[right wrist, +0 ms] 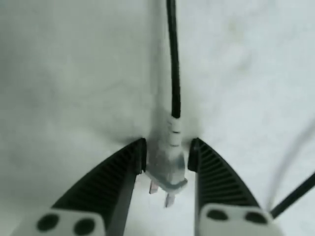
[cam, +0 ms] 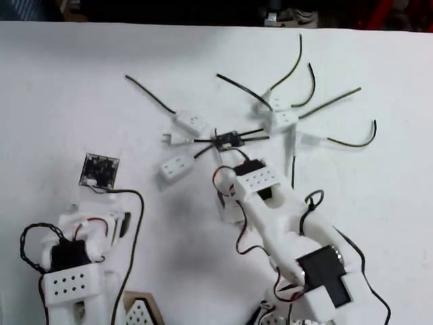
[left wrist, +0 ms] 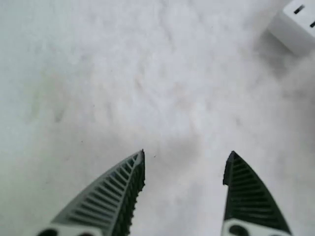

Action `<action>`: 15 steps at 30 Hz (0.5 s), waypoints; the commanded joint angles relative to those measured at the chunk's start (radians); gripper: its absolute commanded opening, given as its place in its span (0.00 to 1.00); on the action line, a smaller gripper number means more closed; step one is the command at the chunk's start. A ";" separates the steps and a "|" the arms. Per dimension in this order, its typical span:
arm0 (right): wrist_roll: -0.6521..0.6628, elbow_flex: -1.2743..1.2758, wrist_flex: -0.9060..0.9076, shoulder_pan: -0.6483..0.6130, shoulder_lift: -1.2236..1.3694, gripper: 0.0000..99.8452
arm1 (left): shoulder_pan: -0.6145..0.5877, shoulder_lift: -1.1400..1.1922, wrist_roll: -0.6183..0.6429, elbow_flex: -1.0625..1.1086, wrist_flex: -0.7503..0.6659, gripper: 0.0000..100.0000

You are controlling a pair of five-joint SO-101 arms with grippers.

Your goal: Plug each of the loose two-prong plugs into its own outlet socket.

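In the right wrist view my right gripper (right wrist: 167, 145) is shut on a white two-prong plug (right wrist: 166, 166). Its prongs point back toward the wrist and its black cable (right wrist: 172, 59) runs away over the table. In the high view the right arm (cam: 257, 181) reaches to the table's middle and covers that plug. Ahead of it lie white outlet sockets (cam: 177, 166) (cam: 191, 122) (cam: 283, 120) and loose plugs (cam: 172, 139) (cam: 308, 140). My left gripper (left wrist: 184, 156) hangs open over bare table, with a socket's corner (left wrist: 298, 24) farther off. The left arm (cam: 81, 237) sits at the near left.
Black cables (cam: 152, 95) fan out from the cluster, some passing under a small dark board (cam: 230, 140), the right arm's wrist camera. A second small black board (cam: 100, 169) is the left arm's wrist camera, with a black wire (cam: 139, 217) trailing toward the table's front edge.
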 commanded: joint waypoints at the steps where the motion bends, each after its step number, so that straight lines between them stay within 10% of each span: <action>1: -0.009 -0.015 0.021 -0.007 -0.001 0.11 | -0.012 -0.021 -0.014 -0.005 0.003 0.26; 15: 0.089 -0.041 0.038 -0.002 -0.008 0.02 | -0.012 -0.021 -0.014 -0.005 0.003 0.26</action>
